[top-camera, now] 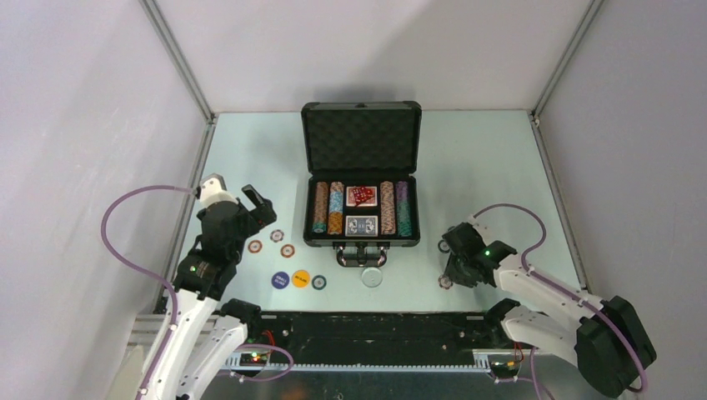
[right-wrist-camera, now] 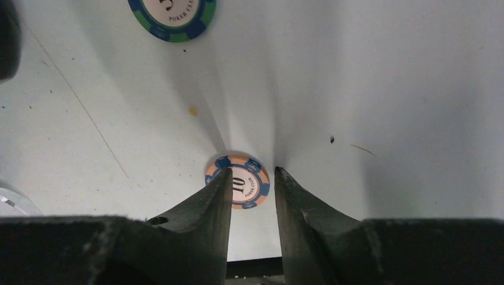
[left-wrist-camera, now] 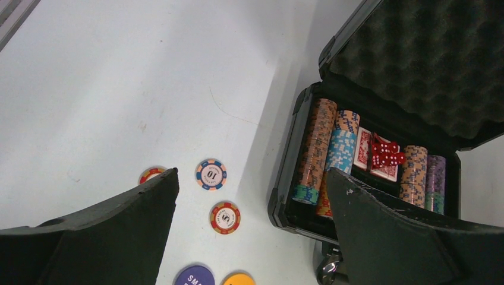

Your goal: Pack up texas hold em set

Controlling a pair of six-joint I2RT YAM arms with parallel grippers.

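Note:
The black case point(top-camera: 360, 137) of the texas hold em set stands open mid-table. Its foam lid is up, and it holds rows of chips point(top-camera: 320, 208), card decks point(top-camera: 362, 225) and red dice point(top-camera: 361, 195). In the right wrist view my right gripper point(right-wrist-camera: 252, 175) is low over a flat orange-and-blue "10" chip point(right-wrist-camera: 252, 189). Its narrowed fingers point(right-wrist-camera: 214, 202) straddle the chip and a gap still shows between them. My left gripper point(left-wrist-camera: 252, 178) hangs wide open above a red "5" chip point(left-wrist-camera: 224, 217) and a blue "10" chip point(left-wrist-camera: 211, 174), left of the case point(left-wrist-camera: 285, 178).
A purple button point(top-camera: 280, 280), an orange button point(top-camera: 300, 278), a dark chip point(top-camera: 318, 282) and a clear round button point(top-camera: 371, 277) lie near the front edge. A green-and-blue chip point(right-wrist-camera: 172, 18) lies beyond the right gripper. The case handle point(top-camera: 360, 254) juts forward.

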